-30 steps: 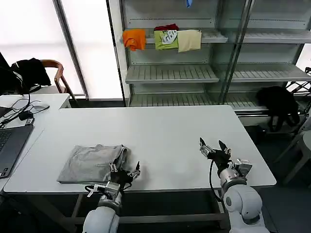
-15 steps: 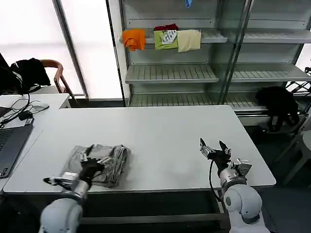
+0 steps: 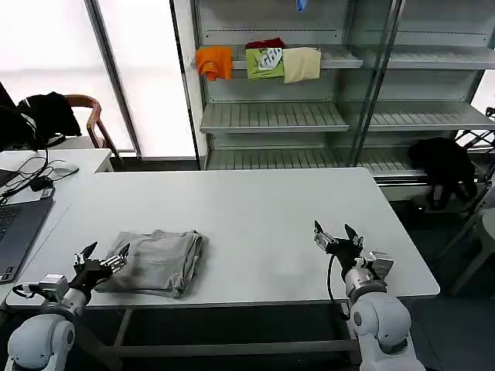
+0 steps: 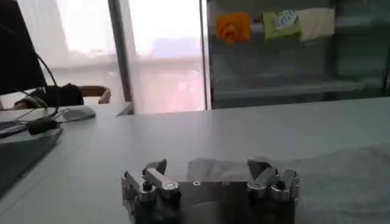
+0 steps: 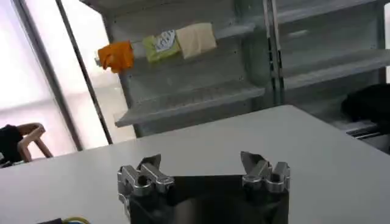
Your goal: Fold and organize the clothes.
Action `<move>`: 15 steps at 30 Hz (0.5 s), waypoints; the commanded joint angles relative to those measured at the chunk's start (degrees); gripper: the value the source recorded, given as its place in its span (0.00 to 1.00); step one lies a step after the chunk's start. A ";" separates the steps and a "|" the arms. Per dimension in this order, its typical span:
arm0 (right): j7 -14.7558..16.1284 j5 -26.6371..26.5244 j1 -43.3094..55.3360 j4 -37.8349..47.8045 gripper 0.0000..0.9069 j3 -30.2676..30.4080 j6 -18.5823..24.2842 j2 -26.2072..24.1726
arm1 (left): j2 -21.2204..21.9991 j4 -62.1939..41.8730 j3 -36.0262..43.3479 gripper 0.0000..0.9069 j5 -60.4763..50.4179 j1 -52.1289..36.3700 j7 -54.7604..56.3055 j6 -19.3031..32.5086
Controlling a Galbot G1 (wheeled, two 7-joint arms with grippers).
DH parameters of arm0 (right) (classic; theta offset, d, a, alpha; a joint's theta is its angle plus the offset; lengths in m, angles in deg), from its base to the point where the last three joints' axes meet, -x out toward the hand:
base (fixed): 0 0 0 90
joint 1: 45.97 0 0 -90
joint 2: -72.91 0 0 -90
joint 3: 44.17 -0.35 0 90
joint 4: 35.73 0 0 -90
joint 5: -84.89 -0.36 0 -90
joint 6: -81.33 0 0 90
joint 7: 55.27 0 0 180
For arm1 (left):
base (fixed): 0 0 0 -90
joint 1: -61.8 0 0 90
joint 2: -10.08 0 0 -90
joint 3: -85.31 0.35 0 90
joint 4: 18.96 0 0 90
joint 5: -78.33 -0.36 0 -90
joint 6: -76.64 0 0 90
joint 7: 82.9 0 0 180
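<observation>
Swinging out to the near-left corner, the left gripper [image 3: 100, 259] now sits just off the left edge of the folded grey shirt [image 3: 155, 261], fingers spread and empty. A second ago it was at the shirt's near-right corner; half a second ago it lay over the cloth's left part. Judgement: that reads as a release after a fold or smoothing pass, with the arm clearing away. From the left wrist view, the left gripper [image 4: 210, 178] points across the bench with the shirt [image 4: 341, 176] lying ahead of it.

Right gripper [image 3: 336, 239] hovers over bare bench [image 3: 263, 209] near the right side, well apart from the shirt, fingers spread, holding nothing; barely shifted over the last second.

Shirt: soft light grey cotton, compact rough rectangle, layered rumpled fold along its right edge, flat on the near-left bench. Bench top smooth, matte white.

Farther left: laptop [image 3: 15, 232] with cables. Far back: metal slatted shelving [image 3: 271, 116] carrying orange, green and pale yellow folded garments [image 3: 259, 62]; black garment [image 3: 442, 166] draped at far right.
</observation>
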 commanded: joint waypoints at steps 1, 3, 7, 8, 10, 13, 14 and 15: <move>0.00 0.34 0.02 0.20 1.00 0.00 -0.01 -0.19 | -2.80 -7.36 -2.46 1.00 3.48 -0.41 -1.25 0.07; -0.01 0.35 0.02 0.40 1.00 0.02 0.01 -0.18 | -2.61 -7.42 -2.15 1.00 5.01 -0.26 -1.38 -0.49; -0.10 0.38 0.19 0.79 1.00 0.24 0.05 -0.04 | -2.03 -7.28 -1.56 1.00 4.91 -0.23 -1.38 -0.93; -0.10 0.46 0.24 0.90 1.00 0.30 0.06 0.05 | -1.81 -7.27 -1.41 1.00 4.82 -0.31 -1.38 -1.07; -0.08 0.53 0.24 1.01 1.00 0.42 0.10 0.12 | -1.52 -7.10 -1.24 1.00 4.84 -0.39 -1.37 -1.47; -0.05 0.61 0.16 1.12 1.00 0.48 0.16 0.11 | -1.12 -6.75 -0.95 0.84 5.00 -0.38 -1.53 -2.33; -0.08 0.60 0.13 1.13 1.00 0.44 0.17 0.10 | -0.98 -6.72 -0.91 0.76 5.08 -0.39 -1.49 -2.57; -0.13 0.59 0.13 1.12 1.00 0.41 0.17 0.08 | -0.76 -6.61 -0.86 0.67 5.26 -0.37 -1.51 -3.11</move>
